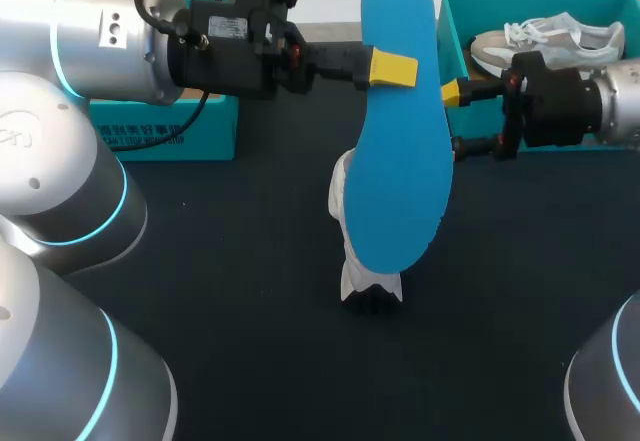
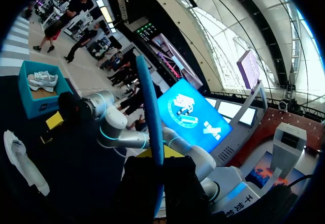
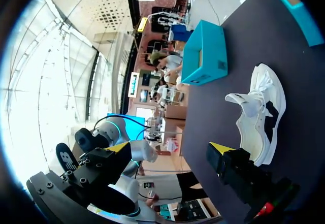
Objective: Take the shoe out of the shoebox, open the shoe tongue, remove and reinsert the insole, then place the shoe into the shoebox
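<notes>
1. blue insole [image 1: 400, 151], clamped upright in left gripper [image 1: 393, 68]: head view showed its face, left wrist view only its edge [image 2: 151, 112].
2. right gripper [image 1: 455, 119] sat beside it, fingers apart.
3. white shoe [image 1: 343, 196] lay behind insole, half hidden.

We find bare table [image 1: 220, 291] between the white shoe [image 1: 343, 196] and the near edge, and on either side of that shoe. Over the middle, the blue insole [image 1: 400, 121], gripped in our left jaws, bars a straight crossing. The shoebox [image 1: 452, 31] fills the far right corner, a second shoe [image 1: 560, 41] inside it, our right jaws spread just beside it. A teal box [image 1: 165, 131] stands far left.
</notes>
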### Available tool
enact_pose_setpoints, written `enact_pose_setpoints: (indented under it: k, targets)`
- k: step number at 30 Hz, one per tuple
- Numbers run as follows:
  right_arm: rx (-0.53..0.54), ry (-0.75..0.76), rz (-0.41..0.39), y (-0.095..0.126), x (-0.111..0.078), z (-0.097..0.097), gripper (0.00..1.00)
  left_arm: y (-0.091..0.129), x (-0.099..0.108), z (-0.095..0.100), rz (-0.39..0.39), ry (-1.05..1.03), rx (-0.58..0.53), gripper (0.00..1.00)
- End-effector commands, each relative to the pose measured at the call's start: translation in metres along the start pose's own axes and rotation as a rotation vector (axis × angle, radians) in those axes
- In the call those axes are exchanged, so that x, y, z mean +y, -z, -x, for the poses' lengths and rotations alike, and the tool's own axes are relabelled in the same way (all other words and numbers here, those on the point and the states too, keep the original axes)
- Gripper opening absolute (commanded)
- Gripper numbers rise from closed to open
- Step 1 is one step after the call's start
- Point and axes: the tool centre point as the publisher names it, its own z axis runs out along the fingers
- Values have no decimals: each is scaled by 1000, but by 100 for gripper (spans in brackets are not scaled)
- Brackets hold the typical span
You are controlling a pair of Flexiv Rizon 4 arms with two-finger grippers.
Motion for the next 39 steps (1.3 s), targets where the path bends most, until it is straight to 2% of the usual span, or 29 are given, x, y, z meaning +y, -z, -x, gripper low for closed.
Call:
enact_pose_setpoints:
  k: [1, 12, 14, 15, 17, 21, 26, 32, 39]
  targets:
    - [-1, 0, 1, -2, 1, 0, 100, 0, 2, 1, -2, 0, 0, 0]
    - [-1, 0, 1, -2, 1, 0, 100, 0, 2, 1, -2, 0, 0, 0]
    - [-22, 30, 63, -2, 7, -19, 100, 0, 2, 1, -2, 0, 0, 0]
    - [-29, 33, 53, -2, 10, -25, 100, 0, 2, 1, -2, 0, 0, 0]
    - [-61, 50, 96, -2, 16, -31, 100, 0, 2, 1, -2, 0, 0, 0]
    - [-101, 31, 122, 2, 20, -36, 100, 0, 2, 1, -2, 0, 0, 0]
    - [-88, -30, 159, 11, 15, -37, 100, 0, 2, 1, -2, 0, 0, 0]
    - [-82, -35, 150, 21, 5, -42, 100, 0, 2, 1, -2, 0, 0, 0]
    - [-46, -49, 115, 25, 6, -44, 100, 0, 2, 1, -2, 0, 0, 0]
